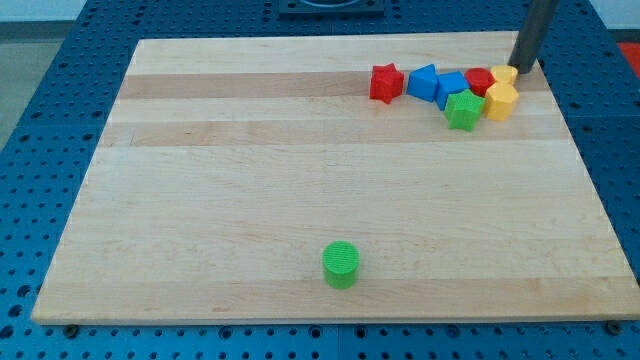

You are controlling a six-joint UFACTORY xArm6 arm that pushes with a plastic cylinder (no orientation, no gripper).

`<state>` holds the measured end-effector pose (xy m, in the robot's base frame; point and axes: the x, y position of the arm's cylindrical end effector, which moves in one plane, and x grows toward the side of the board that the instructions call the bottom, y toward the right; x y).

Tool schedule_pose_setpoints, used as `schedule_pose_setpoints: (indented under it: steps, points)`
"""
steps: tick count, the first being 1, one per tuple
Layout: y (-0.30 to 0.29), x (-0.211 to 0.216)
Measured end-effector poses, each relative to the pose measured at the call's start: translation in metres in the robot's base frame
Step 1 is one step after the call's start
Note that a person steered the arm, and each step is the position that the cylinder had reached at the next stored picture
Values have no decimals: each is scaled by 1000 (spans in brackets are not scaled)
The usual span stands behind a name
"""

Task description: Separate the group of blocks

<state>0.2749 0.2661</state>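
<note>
**Spotter:** What have you got on screen?

**Operator:** Biggest thing first: the wooden board [300, 200], filling most of the view. I'll place everything off the red star [386, 82], which sits near the view's top, right of centre.

**Spotter:** And the rod?

**Operator:** My rod [535, 30] comes down from the view's top right corner. My tip [520, 68] is down at the board, well to the right of the red star, at the far right end of the cluster. It's a bare rod, nothing to open or close, nothing carried.

**Spotter:** The group itself?

**Operator:** Packed in a row running right from the red star. Just right of it, a small gap apart, the blue triangular block [423, 81], then a blue cube [451, 87] touching that. Further right a red block [479, 80], shape hard to make out. Below and right of the star, the green star [463, 110] presses against the blue cube's lower side. At the row's right end, two yellow blocks: one [504, 74] right beside my tip, whether touching I can't tell, and the other [500, 101] just below it.

**Spotter:** Anything stray?

**Operator:** A green cylinder [341, 264], alone, far below the red star and slightly left.
</note>
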Motion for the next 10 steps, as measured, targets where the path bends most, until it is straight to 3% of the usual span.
schedule_pose_setpoints:
  steps: [2,5,10]
  points:
    - [3,51]
    - [-10,52]
    - [-93,52]
